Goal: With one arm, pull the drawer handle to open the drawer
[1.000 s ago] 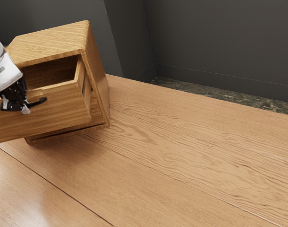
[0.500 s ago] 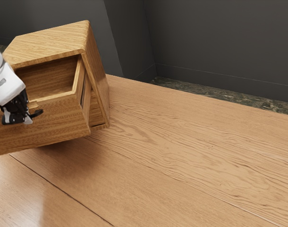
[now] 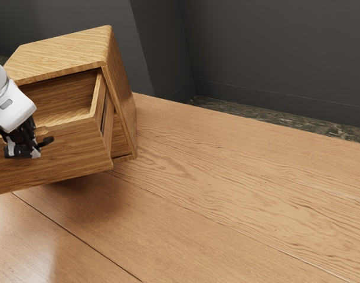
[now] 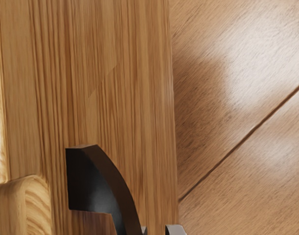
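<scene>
The drawer (image 3: 62, 156) is sitting farther out of its wooden cabinet (image 3: 68, 50) than a second ago, having slid toward the exterior view's lower left, though over the last half second it is hardly moving at all. The gripper (image 3: 22, 150) is drifting only a touch along the drawer's front. The gripper is hanging right at the black drawer handle (image 3: 45, 141), dark against dark. Whether it is clamped on the handle or merely resting against it, I cannot tell. The drawer is standing well open, its hollow inside showing under the cabinet's top, and its front is leaning out over the wooden table (image 3: 239, 194). From the wrist, the curved end of the handle (image 4: 95, 188) is rising off the drawer front (image 4: 90, 73) (grain running lengthwise), with the table (image 4: 237, 98) lying beyond its edge.
</scene>
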Robot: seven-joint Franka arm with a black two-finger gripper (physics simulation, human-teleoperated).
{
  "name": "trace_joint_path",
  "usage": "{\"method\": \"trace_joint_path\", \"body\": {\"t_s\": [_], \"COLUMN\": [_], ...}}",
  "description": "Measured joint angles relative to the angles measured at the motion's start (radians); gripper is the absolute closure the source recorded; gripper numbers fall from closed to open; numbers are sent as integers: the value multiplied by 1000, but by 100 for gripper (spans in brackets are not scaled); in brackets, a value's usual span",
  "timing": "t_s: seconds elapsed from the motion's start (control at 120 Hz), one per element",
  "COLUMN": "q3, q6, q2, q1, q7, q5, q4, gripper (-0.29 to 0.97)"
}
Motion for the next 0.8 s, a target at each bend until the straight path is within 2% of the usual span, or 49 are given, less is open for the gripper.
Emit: {"method": "trace_joint_path", "body": {"t_s": [0.175, 0.358, 0.458, 0.525, 0.558, 0.6, 0.65, 0.708, 0.8], "q3": [-1, -15, -35, -49, -65, -79, -85, -83, -83], "q6": [-29, -50, -72, -110, -149, -221, -311, -394, -485], "q2": [-7, -23, -28, 2, 65, 176, 277, 336, 367], "q1": [5, 9, 10, 6, 2, 3, -8, -56, -68], "q7": [-26, -51, -62, -66, -67, -69, -82, -117, -157], "q5": [13, 24, 31, 33, 25, -11, -53, -83, -131], "q4": [1, 7, 62, 169, 289, 474, 616, 686, 715], "gripper": [59, 53, 49, 47, 45, 37, 29, 22, 14]}}
